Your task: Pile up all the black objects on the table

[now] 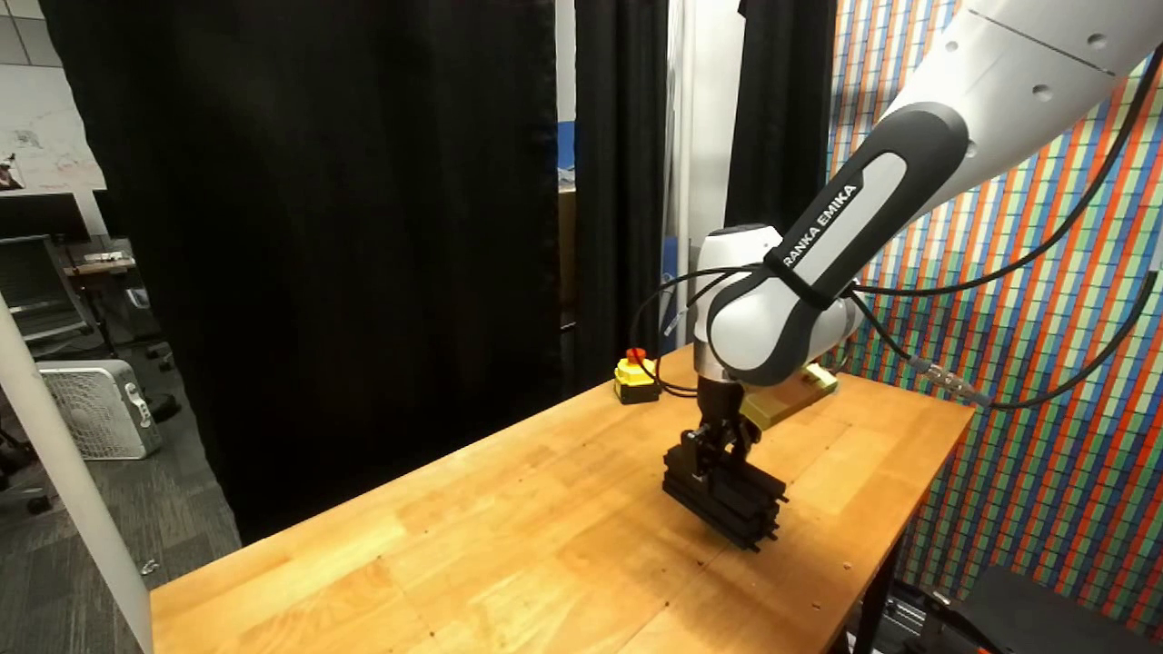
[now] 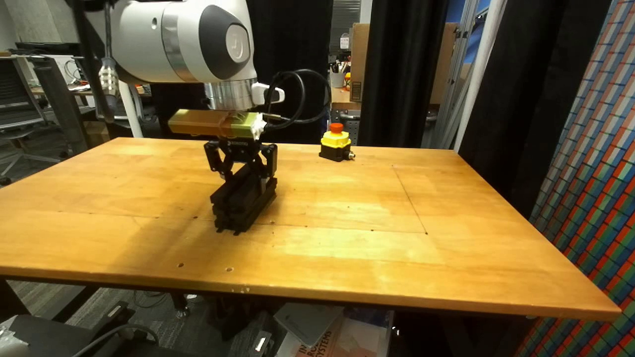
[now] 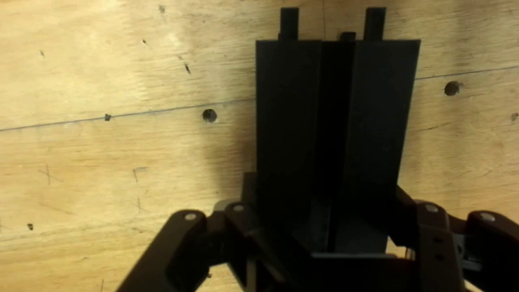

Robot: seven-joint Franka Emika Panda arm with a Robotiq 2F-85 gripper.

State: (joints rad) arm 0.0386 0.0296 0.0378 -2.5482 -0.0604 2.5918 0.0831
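Clearly, the claw (image 2: 244,179) clasps the stacked black plates (image 2: 242,202).

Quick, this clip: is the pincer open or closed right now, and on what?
Pincer: closed, holding the black pile; how much of it is actually gripped cannot be told.

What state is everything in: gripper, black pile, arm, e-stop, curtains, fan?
Gripper: shut on the upper part of the black pile.
Black pile: stacked in layers; seems to rest on the table.
Arm: bent, wrist pointing down.
E-stop: upright on the table; pressed or not, can't tell.
Curtains: hanging, gap between them.
Fan: upright on the floor; running or not, can't tell.
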